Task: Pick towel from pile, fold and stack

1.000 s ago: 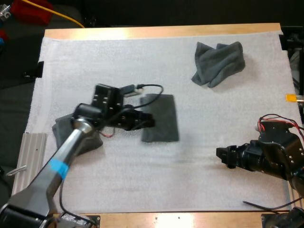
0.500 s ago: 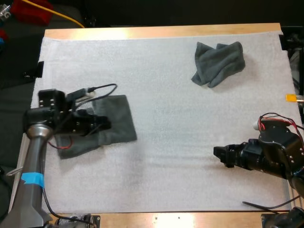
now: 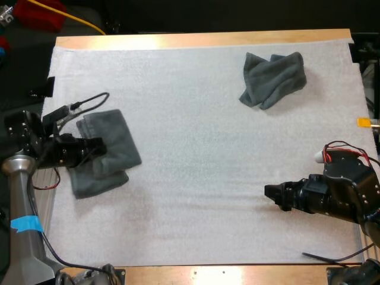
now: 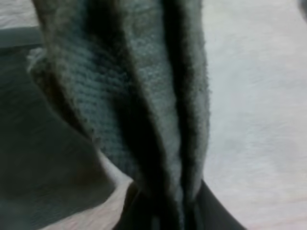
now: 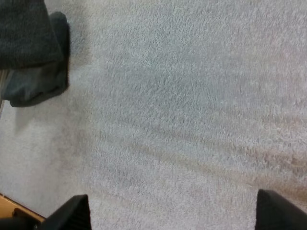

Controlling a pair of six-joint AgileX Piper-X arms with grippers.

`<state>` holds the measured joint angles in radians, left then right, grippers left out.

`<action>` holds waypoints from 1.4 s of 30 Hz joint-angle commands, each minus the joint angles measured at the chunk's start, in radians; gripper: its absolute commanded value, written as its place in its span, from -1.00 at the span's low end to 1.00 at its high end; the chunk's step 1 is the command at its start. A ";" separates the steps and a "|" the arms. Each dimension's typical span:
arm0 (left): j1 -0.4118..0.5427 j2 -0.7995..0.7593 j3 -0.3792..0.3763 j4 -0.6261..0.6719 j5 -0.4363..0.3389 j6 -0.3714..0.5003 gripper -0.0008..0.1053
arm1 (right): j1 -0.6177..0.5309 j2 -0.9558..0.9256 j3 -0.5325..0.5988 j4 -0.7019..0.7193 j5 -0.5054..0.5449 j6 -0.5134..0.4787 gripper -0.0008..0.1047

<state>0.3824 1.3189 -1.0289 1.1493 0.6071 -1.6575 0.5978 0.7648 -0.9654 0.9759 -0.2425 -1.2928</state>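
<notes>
Towel work on a white mat (image 3: 196,148) over the worktop. Folded towel (image 3: 116,139) clamped at one edge by left end effector (image 3: 95,153), spread just past the fingertips, long axis seemingly running across them in the mat's back-to-front direction. Directly beneath, partly covered: stack (image 3: 101,181), skewed against the towel above. Crumpled towel (image 3: 273,77) well apart, far beyond right end effector (image 3: 270,195), itself spread wide over bare mat, grasping nothing. Likely next: lower, square onto stack, let go. Left arm much the nearer.
</notes>
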 commanded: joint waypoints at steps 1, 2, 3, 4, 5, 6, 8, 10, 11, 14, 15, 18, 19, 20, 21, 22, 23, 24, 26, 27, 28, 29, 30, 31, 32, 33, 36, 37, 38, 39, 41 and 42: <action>0.000 -0.010 -0.005 0.019 -0.046 0.019 -0.98 | 0.001 -0.006 -0.003 -0.006 -0.008 -0.013 0.29; 0.000 -0.010 -0.005 0.022 -0.064 0.022 -0.98 | 0.001 -0.006 -0.003 -0.006 -0.008 -0.016 0.29; 0.000 -0.010 -0.005 0.022 -0.067 0.025 -0.98 | 0.001 -0.006 -0.003 -0.006 -0.008 -0.019 0.29; 0.000 -0.010 -0.005 0.019 -0.078 0.026 -0.98 | 0.001 -0.006 -0.003 -0.006 -0.008 -0.021 0.29; 0.000 -0.010 -0.005 0.019 -0.091 0.026 -0.98 | 0.001 -0.006 -0.003 -0.006 -0.008 -0.021 0.29; 0.000 -0.010 -0.005 0.019 -0.113 0.026 -0.98 | 0.001 -0.006 -0.003 -0.006 -0.008 -0.021 0.29; 0.000 -0.006 -0.005 0.017 -0.172 0.026 -0.98 | 0.001 -0.006 -0.003 -0.006 -0.008 -0.021 0.29; 0.000 0.003 -0.005 0.010 -0.174 0.026 -0.98 | 0.001 -0.006 -0.003 -0.006 -0.008 -0.021 0.29; 0.000 0.016 -0.005 0.010 -0.174 0.026 -0.98 | 0.001 -0.006 -0.003 -0.006 -0.008 -0.021 0.29; 0.000 0.053 -0.005 0.014 -0.174 0.026 -0.98 | 0.001 -0.006 -0.003 -0.006 -0.008 -0.024 0.29; 0.000 0.064 -0.005 0.014 -0.174 0.026 -0.98 | 0.001 -0.006 -0.003 -0.006 -0.008 -0.028 0.29; 0.000 0.096 -0.005 0.017 -0.189 0.026 -0.98 | 0.001 -0.006 -0.003 -0.006 -0.008 -0.028 0.29; 0.000 0.112 -0.005 0.020 -0.214 0.026 -0.98 | 0.001 -0.006 -0.003 -0.006 -0.008 -0.028 0.29; 0.000 0.123 -0.005 0.023 -0.253 0.026 -0.98 | 0.001 -0.006 -0.003 -0.006 -0.008 -0.028 0.29; 0.000 0.127 -0.005 0.023 -0.275 0.026 -0.98 | 0.001 -0.006 -0.003 -0.006 -0.008 -0.028 0.29; 0.000 0.132 -0.005 0.024 -0.325 0.026 -0.98 | 0.001 -0.006 -0.003 -0.006 -0.008 -0.028 0.29; 0.000 0.132 -0.005 0.024 -0.364 0.026 -0.98 | 0.001 -0.006 -0.003 -0.006 -0.008 -0.028 0.29; 0.000 0.132 -0.005 0.024 -0.389 0.026 -0.98 | 0.001 -0.006 -0.003 -0.006 -0.008 -0.028 0.29; 0.000 0.132 -0.005 0.018 -0.425 0.026 -0.98 | 0.001 -0.006 -0.003 -0.006 -0.008 -0.028 0.29; 0.000 0.132 -0.005 0.016 -0.429 0.026 -0.98 | 0.001 -0.006 -0.003 -0.006 -0.008 -0.028 0.29; 0.000 0.132 -0.005 0.013 -0.439 0.026 -0.92 | 0.001 -0.006 -0.003 -0.006 -0.008 -0.028 0.29; 0.000 0.132 -0.005 0.008 -0.451 0.026 -0.78 | 0.001 -0.006 -0.003 -0.006 -0.008 -0.028 0.29; 0.000 0.132 -0.005 0.008 -0.459 0.026 -0.72 | 0.001 -0.006 -0.003 -0.006 -0.008 -0.028 0.29; 0.000 0.132 -0.005 0.003 -0.468 0.026 -0.52 | 0.001 -0.006 -0.003 -0.006 -0.008 -0.028 0.29; 0.000 0.132 -0.005 0.001 -0.480 0.026 -0.29 | 0.001 -0.006 -0.003 -0.006 -0.008 -0.028 0.29; 0.000 0.132 -0.005 0.001 -0.491 0.026 -0.16 | 0.001 -0.006 -0.003 -0.006 -0.008 -0.028 0.29; 0.000 0.132 -0.005 0.001 -0.575 0.006 0.31 | 0.001 -0.006 -0.003 -0.006 -0.008 -0.028 0.29; 0.000 0.132 -0.005 0.005 -0.624 0.005 0.32 | 0.001 -0.006 -0.003 -0.006 -0.008 -0.028 0.29; 0.000 0.132 -0.005 0.005 -0.666 0.006 0.26 | 0.001 -0.006 -0.003 -0.006 -0.008 -0.028 0.29; 0.000 0.132 -0.005 0.005 -0.684 0.006 0.24 | 0.001 -0.006 -0.003 -0.006 -0.008 -0.028 0.29; 0.000 0.132 -0.009 0.015 -0.708 0.001 0.11 | 0.001 -0.006 -0.003 -0.006 -0.008 -0.028 0.29; 0.000 0.132 -0.013 0.017 -0.708 0.001 0.11 | 0.001 -0.006 -0.003 -0.006 -0.008 -0.030 0.29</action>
<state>0.3829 1.4554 -1.0335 1.1597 -0.0781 -1.6455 0.5978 0.7648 -0.9654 0.9759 -0.2425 -1.3076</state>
